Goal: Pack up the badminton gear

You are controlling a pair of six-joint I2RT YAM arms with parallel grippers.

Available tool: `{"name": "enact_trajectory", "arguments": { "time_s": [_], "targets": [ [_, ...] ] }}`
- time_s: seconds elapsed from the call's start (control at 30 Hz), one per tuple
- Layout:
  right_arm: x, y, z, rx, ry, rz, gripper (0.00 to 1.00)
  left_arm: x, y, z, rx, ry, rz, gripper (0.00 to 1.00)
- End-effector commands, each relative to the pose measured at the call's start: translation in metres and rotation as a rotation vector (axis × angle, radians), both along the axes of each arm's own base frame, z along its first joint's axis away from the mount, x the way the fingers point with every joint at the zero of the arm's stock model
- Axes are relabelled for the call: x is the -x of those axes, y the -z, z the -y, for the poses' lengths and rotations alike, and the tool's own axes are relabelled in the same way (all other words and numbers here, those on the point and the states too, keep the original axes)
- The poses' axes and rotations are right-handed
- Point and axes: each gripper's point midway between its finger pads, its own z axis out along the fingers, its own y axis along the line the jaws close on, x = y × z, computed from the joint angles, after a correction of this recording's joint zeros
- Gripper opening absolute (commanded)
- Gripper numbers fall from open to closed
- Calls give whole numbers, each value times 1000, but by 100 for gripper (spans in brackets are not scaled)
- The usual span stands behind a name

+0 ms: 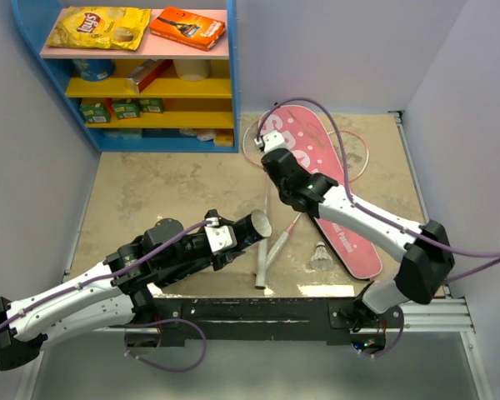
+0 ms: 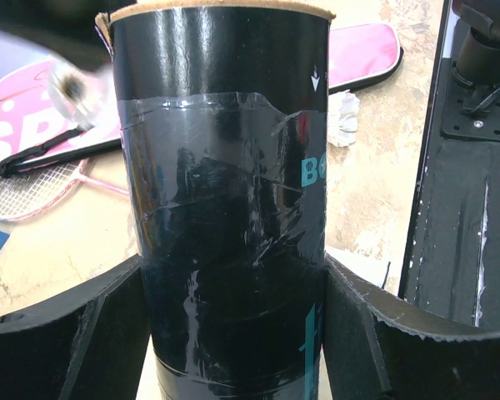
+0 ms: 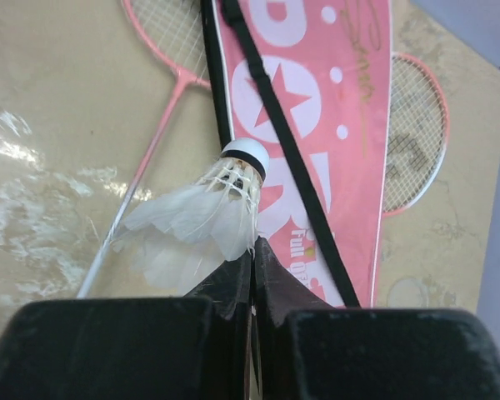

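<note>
My left gripper (image 1: 233, 233) (image 2: 233, 271) is shut on the long black tube (image 1: 254, 225) (image 2: 225, 150), held above the table with its open end pointing up and right. My right gripper (image 1: 263, 143) (image 3: 254, 250) is shut on the feathers of a white shuttlecock (image 3: 204, 212), above the pink "SPORT" bag (image 1: 333, 192) (image 3: 317, 100) (image 2: 362, 46). A second shuttlecock (image 1: 320, 254) (image 2: 343, 117) lies by the bag's narrow end. Two pink-and-white rackets (image 1: 273, 246) (image 3: 171, 37) (image 2: 25, 187) lie partly under the bag. The third shuttlecock is out of view.
A blue shelf unit (image 1: 33, 50) stands at the back left with a Lay's packet (image 1: 100, 25), an orange box (image 1: 187, 27) and other snacks. Walls close in on both sides. The black arm base plate (image 1: 258, 308) runs along the near edge.
</note>
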Motion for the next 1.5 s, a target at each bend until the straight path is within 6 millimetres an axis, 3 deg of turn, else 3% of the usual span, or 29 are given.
{"name": "enact_trajectory", "arguments": {
  "time_s": [0.0,0.1,0.2,0.27,0.3,0.33,0.53,0.63,0.73,0.97,1.27,1.47],
  "targets": [
    [14,-43,5,-127,36,17,0,-1,-39,7,106,12,49,0],
    [24,-60,5,-186,19,-22,0,-4,-41,3,109,-13,62,0],
    [34,-82,1,-313,-49,-47,0,-10,-38,-1,94,-48,69,0],
    [44,-91,-13,-419,-147,-83,0,-10,-38,-2,86,-45,81,0],
    [48,-101,-9,-466,-161,-79,0,-10,-36,-2,79,-43,80,0],
    [56,-105,-16,-508,-219,-107,0,-9,-36,-2,76,-39,82,0],
    [89,-132,-13,-603,-318,-118,0,-7,-29,1,47,-18,77,0],
    [115,-140,-24,-667,-434,-185,0,-6,-28,4,41,-3,66,0],
    [145,-145,-33,-722,-541,-272,0,-5,-28,5,42,5,61,0],
    [181,-149,-27,-771,-617,-340,0,-4,-32,4,54,5,67,0],
    [217,-150,-21,-810,-681,-434,0,-1,-37,5,69,22,70,0],
    [222,-139,-24,-802,-692,-495,0,4,-41,5,81,47,75,0]
  ]
}}
